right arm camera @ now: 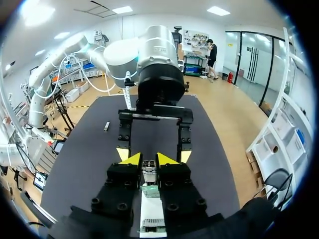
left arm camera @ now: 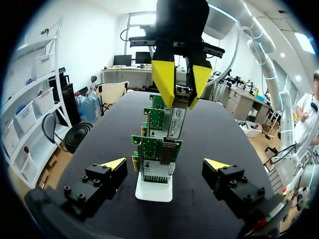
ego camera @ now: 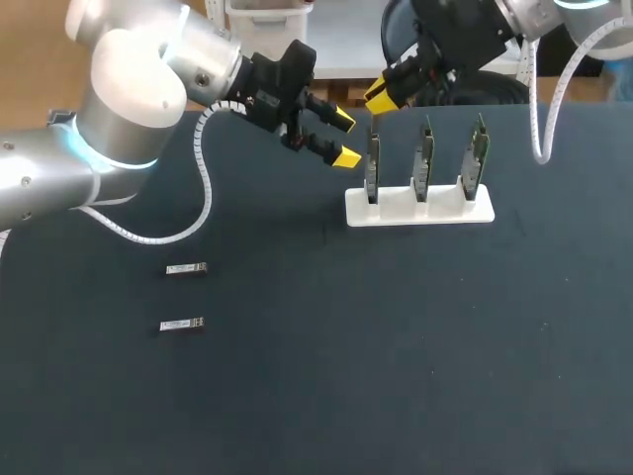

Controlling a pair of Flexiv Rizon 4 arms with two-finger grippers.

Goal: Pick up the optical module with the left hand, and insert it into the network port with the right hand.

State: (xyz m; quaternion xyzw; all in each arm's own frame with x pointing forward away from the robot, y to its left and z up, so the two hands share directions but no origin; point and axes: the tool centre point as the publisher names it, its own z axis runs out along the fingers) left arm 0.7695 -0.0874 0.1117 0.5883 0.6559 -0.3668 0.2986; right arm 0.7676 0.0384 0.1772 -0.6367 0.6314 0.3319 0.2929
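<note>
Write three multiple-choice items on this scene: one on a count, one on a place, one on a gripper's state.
1. How many cards stand in the white stand?
A. Two
B. Three
C. Four

2. Where do the loose modules lie?
A. On the table on the left arm's side, apart from the stand
B. On top of the cards
C. Against the stand's foot

3. What state is the right gripper in?
A. Open and empty
B. Shut on a card
C. Shut on a module

Answers:
1 B: the head view shows three upright cards in a row.
2 A: both lie flat on bare table, well clear of the stand.
3 C: the right wrist view shows both yellow fingers against the module's sides.
</note>
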